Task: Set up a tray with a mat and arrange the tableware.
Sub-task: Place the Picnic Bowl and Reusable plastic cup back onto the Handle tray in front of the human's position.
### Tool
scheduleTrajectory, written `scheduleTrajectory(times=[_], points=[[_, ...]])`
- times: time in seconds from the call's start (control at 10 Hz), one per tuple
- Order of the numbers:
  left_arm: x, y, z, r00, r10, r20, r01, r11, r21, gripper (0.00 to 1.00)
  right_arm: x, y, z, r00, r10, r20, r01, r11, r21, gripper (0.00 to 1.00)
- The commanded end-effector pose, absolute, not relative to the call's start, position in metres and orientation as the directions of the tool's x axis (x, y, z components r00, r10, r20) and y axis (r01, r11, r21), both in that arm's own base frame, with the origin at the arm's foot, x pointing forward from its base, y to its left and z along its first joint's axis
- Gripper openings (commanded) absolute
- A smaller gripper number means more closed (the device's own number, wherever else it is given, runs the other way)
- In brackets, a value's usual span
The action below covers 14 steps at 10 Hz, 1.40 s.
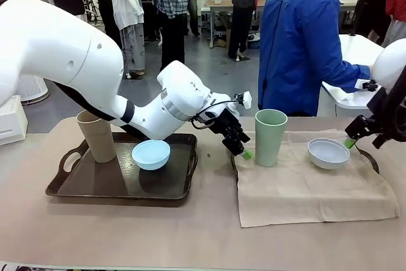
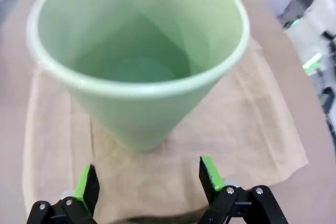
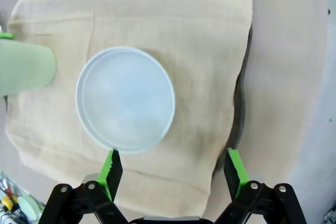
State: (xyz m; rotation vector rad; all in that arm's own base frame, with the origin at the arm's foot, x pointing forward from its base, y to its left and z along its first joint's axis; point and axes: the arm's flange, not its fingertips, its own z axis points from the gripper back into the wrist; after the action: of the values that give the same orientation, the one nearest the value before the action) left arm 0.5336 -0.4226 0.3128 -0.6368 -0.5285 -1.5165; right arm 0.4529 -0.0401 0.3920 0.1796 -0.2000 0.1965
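Beige cloth is your main worry: the mat (image 1: pixel 311 185) lies loose over a second dark tray (image 3: pixel 240 114), and both pieces standing on it will move if it moves. The left gripper (image 1: pixel 246 153) hovers just beside the pale green tumbler (image 1: pixel 271 136), fingers spread with nothing between them. The right gripper (image 3: pixel 172 163) is also spread wide and empty, just short of the white bowl (image 1: pixel 328 153).

I see 2 ways this could go wrong:
- A low finger snags or drags the mat. The tumbler is tall with a narrow foot (likely the first thing to go over), and it would tip towards the bowl.
- The left arm swings sideways and clips the tumbler's flared rim.

The front view gives you the overall layout. The tan tumbler (image 1: pixel 96 136) and light blue bowl (image 1: pixel 151 154) sit on the bare tray (image 1: pixel 82 185) at the left of the worktop (image 1: pixel 190 239). The left wrist view looks down into the green tumbler, which is empty, and shows the gap before its wall. The right wrist view shows the covered tray's rim past the cloth edge and the fingertips close to the bowl's rim; I can't tell if they touch.
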Motion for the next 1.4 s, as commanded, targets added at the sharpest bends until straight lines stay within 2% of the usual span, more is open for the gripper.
scheduleTrajectory(times=[0.0, 0.2, 0.3, 0.4, 0.6, 0.8, 1.3], points=[[0.519, -0.409, 0.347, 0.085, -0.834, 0.545, 0.996, 0.049, -0.081, 1.0, 0.431, -0.044, 0.405, 0.968, 0.174, 0.179, -0.195, 0.975, 0.105, 1.0], [0.503, -0.393, 0.391, 0.265, -0.901, 0.344, 0.961, 0.218, -0.169, 1.0, 0.416, -0.039, 0.425, 0.97, 0.197, 0.145, -0.203, 0.979, 0.026, 1.0], [0.495, -0.384, 0.411, 0.349, -0.911, 0.219, 0.934, 0.321, -0.153, 1.0, 0.41, -0.037, 0.44, 0.963, 0.217, 0.157, -0.22, 0.976, -0.001, 1.0], [0.487, -0.377, 0.429, 0.41, -0.897, 0.162, 0.91, 0.39, -0.142, 1.0, 0.405, -0.036, 0.453, 0.959, 0.225, 0.172, -0.226, 0.974, -0.015, 1.0], [0.472, -0.37, 0.464, 0.539, -0.83, 0.142, 0.842, 0.526, -0.119, 1.0, 0.39, -0.031, 0.48, 0.957, 0.235, 0.168, -0.235, 0.972, -0.02, 1.0], [0.46, -0.364, 0.503, 0.638, -0.753, 0.162, 0.764, 0.646, -0.008, 1.0, 0.367, -0.022, 0.518, 0.957, 0.201, 0.208, -0.205, 0.979, -0.005, 1.0], [0.425, -0.349, 0.58, 0.693, -0.678, 0.245, 0.673, 0.73, 0.117, 1.0, 0.341, -0.001, 0.566, 0.947, 0.201, 0.251, -0.208, 0.978, 0.001, 1.0]])
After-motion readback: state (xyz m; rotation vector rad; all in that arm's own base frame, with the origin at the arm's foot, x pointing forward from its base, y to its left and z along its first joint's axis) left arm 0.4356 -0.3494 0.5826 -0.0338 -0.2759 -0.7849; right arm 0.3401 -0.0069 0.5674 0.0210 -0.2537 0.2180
